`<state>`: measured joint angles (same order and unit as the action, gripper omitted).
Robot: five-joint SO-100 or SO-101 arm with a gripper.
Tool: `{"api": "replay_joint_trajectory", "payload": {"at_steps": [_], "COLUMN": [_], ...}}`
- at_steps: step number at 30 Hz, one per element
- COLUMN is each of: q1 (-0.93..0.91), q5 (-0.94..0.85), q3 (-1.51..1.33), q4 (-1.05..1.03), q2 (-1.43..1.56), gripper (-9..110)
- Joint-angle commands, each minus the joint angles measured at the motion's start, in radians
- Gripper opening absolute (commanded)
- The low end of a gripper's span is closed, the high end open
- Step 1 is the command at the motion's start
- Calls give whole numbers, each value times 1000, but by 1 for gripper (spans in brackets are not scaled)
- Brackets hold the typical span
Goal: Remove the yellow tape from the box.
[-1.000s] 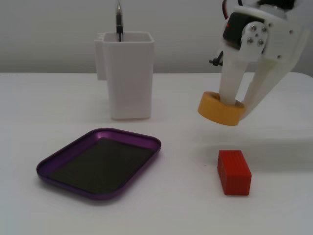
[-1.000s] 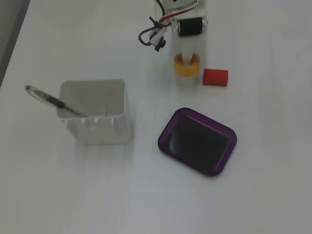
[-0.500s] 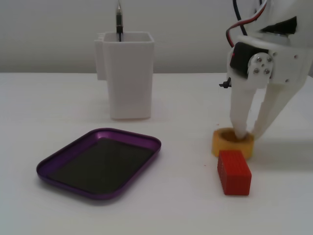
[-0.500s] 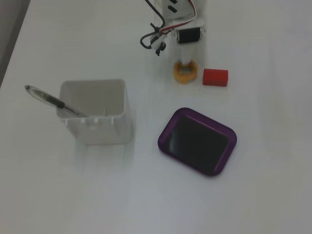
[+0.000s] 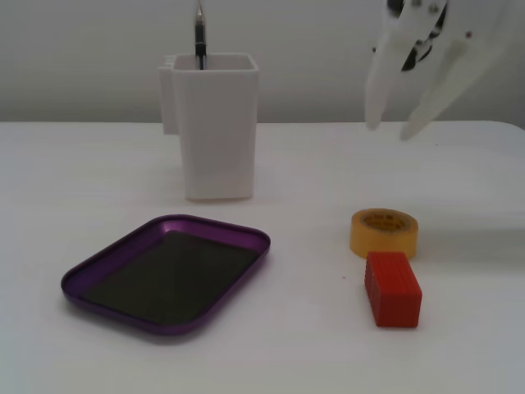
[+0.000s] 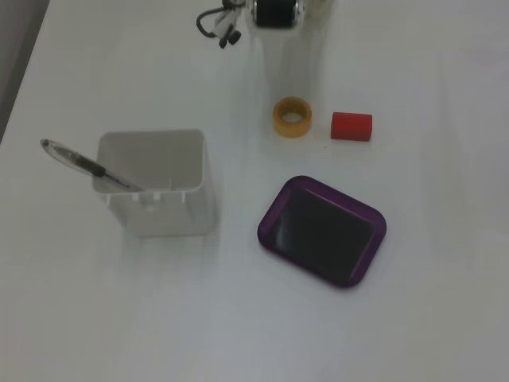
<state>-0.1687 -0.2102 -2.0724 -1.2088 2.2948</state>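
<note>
The yellow tape (image 5: 384,233) already lies flat on the tabletop (image 5: 82,172) — outside the purple tray (image 5: 246,233), touching or just beside the red block (image 5: 392,288), its hollow core pointing up, no long axis to speak of. The gripper (image 5: 396,128) hangs above with jaws spread and empty — removal looks done, leaving only retreat.

Yellow tape (image 5: 384,233) flat on table, outside purple box (image 5: 246,236); box seemingly empty.
</note>
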Motion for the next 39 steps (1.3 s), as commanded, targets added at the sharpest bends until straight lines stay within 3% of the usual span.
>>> {"api": "replay_joint_trajectory", "payload": {"at_steps": [1,7,18,27,30,39], "q1": [5,32,32,34,34,32], "q5": [46,164,178,178,176,179], "q3": [54,-183,-779,-882,-919,-988], "q4": [-29,-29,52,43,41,41], "q2": [227,554,1163,1103,1103,1103], "gripper": [7,7,7,6,-1,0]}}
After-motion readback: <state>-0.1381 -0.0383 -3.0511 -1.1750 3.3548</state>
